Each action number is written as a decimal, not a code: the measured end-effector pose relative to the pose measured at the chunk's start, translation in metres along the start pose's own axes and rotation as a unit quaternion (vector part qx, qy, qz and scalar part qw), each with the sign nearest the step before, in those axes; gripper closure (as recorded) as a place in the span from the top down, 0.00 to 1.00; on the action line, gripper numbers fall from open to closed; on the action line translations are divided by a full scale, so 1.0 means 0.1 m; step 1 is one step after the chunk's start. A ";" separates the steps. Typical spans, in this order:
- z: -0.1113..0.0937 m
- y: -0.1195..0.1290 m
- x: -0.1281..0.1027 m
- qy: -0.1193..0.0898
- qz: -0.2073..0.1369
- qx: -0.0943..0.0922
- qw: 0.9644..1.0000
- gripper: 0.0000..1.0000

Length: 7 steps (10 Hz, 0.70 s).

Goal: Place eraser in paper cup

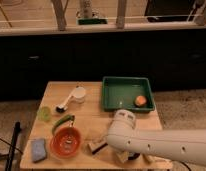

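Observation:
The eraser [97, 145], a small tan block with a dark edge, lies on the wooden table [96, 117] near its front, just right of the orange bowl. The paper cup [79, 94], short and white, stands upright at the back left of the table, well away from the eraser. My white arm [151, 142] reaches in from the right across the table's front. My gripper [129, 156] is hidden under the arm, well above the table. Nothing is seen held in it.
An orange bowl [66, 141], a blue-grey sponge [39, 149], a green vegetable [62, 121] and a translucent green cup [44, 113] sit at the left. A dark-headed brush [64, 104] lies by the paper cup. A green tray [127, 86] at the back right holds an orange fruit [140, 100].

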 end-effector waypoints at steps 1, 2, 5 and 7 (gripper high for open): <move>-0.01 -0.04 -0.03 -0.004 -0.004 -0.001 1.000 0.80; -0.01 -0.09 -0.07 -0.006 -0.008 -0.002 1.000 0.80; 0.00 -0.28 -0.19 -0.017 -0.017 -0.005 1.000 0.80; 0.02 -0.41 -0.28 -0.024 -0.019 -0.011 0.999 0.80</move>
